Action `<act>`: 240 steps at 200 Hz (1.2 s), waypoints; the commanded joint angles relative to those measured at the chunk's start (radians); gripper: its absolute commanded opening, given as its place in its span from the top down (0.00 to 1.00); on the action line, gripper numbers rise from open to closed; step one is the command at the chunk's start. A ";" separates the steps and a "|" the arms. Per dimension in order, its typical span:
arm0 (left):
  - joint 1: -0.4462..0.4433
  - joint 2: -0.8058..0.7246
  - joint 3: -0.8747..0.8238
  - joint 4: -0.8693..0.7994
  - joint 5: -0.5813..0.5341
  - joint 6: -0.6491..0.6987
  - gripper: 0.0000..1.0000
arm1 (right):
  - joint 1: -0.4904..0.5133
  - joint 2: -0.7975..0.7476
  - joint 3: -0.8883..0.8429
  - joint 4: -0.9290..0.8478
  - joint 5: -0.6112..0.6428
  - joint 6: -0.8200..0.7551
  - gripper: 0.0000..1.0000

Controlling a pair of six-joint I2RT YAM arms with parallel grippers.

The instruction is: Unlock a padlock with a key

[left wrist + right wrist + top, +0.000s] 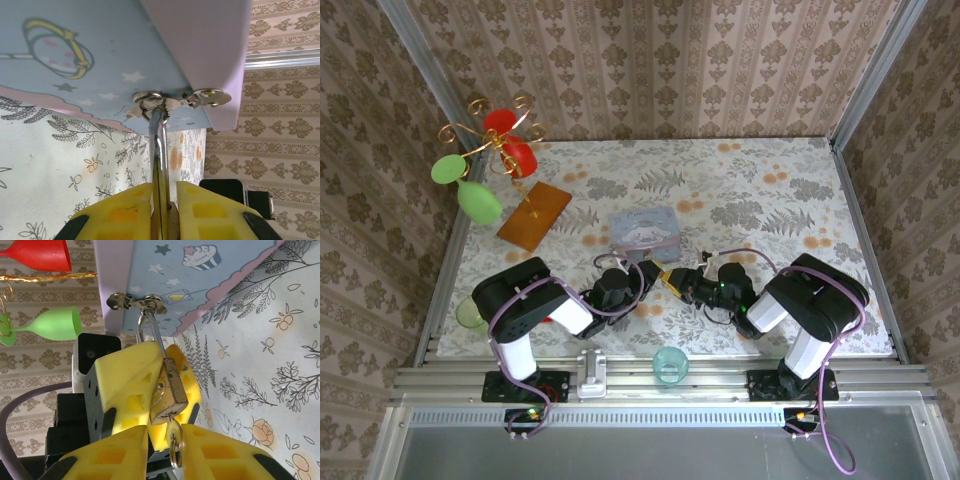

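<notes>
The small brass padlock (pixel 170 390) hangs by its thin silvery shackle (pixel 160 145) from the hasp (pixel 150 304) of the pale blue cartoon-printed tin (pixel 645 230). My left gripper (pixel 163 187) is shut on the padlock, its yellow fingers (pixel 127 377) clamping the body from both sides. A key (pixel 173 432) with a small ring sticks in the padlock's underside. My right gripper (pixel 165 432) stands around the key with its jaws slightly apart: the key lies against the right finger, and a gap shows on the left. From above, both grippers (pixel 642 272) (pixel 682 283) meet in front of the tin.
An orange board (pixel 533 215) lies left of the tin. A gold wire stand with red and green goblets (pixel 485 150) sits at the back left. A teal cup (pixel 670 363) stands on the near rail, and a green cup (pixel 470 315) by the left arm.
</notes>
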 commanded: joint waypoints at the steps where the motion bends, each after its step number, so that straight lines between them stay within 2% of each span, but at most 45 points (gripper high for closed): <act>1: -0.010 -0.012 -0.002 0.074 0.001 0.027 1.00 | 0.005 -0.010 0.005 0.027 0.029 -0.006 0.80; 30: -0.014 -0.019 -0.004 0.074 0.000 0.023 1.00 | 0.014 0.019 0.030 0.028 0.029 -0.006 0.83; 76: -0.017 -0.015 -0.006 0.073 -0.001 0.020 1.00 | 0.018 0.022 0.033 0.029 0.047 -0.003 0.93; 150: -0.056 0.003 0.008 0.066 -0.005 -0.003 1.00 | 0.021 0.032 0.058 0.008 0.086 -0.051 0.95; 202: -0.056 0.010 0.021 0.066 -0.005 -0.007 1.00 | 0.042 -0.021 0.050 -0.163 0.152 -0.178 0.97; 240: -0.055 0.013 0.019 0.066 -0.004 -0.010 1.00 | 0.065 -0.140 0.103 -0.400 0.205 -0.289 0.96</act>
